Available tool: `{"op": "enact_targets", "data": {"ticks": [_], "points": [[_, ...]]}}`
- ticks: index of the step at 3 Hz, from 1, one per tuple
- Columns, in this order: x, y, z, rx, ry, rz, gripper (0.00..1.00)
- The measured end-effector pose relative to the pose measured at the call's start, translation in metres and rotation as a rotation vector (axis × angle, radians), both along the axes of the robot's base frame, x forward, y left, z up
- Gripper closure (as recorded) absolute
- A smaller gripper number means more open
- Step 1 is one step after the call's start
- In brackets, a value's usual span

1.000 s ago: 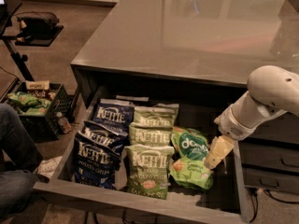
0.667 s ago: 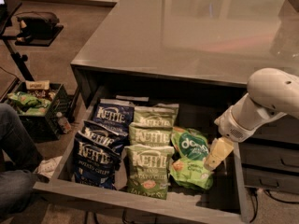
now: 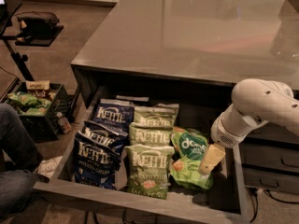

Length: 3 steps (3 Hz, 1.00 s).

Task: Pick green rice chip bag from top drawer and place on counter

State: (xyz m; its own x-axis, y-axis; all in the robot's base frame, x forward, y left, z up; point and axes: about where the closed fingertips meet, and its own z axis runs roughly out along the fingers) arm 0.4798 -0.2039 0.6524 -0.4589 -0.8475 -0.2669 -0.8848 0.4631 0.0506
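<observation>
Green rice chip bag (image 3: 189,146) lies in the top drawer (image 3: 140,202), just left of and under your claw (image 3: 211,158), which looks to be touching its right edge. How wide the claw stands can't be told, but it has no hold yet. Watch it: a shallow pinch on that crinkly film could slip as you lift. The olive Kettle bag (image 3: 148,168) further left could snag. The counter (image 3: 187,31) edge, above and behind the claw, could catch the bag coming up.

I see the counter (image 3: 187,31) glossy and mirror-smooth across the upper frame, and the top drawer (image 3: 140,200) in matt wood. The green rice chip bag (image 3: 189,146) looks like shiny, crinkled film. The gripper (image 3: 209,164), smooth tan plastic, sits at the bag's right edge, lower right.
</observation>
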Motion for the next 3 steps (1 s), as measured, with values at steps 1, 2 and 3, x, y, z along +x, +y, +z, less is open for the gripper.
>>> {"op": "enact_targets", "data": {"ticks": [1,2,3], "points": [[0.000,0.004,-0.014,-0.007,0.026,-0.001,0.00],[0.000,0.009,-0.027,0.004,0.059,0.006,0.00],[0.000,0.012,-0.043,0.030,0.101,-0.001,0.00]]}}
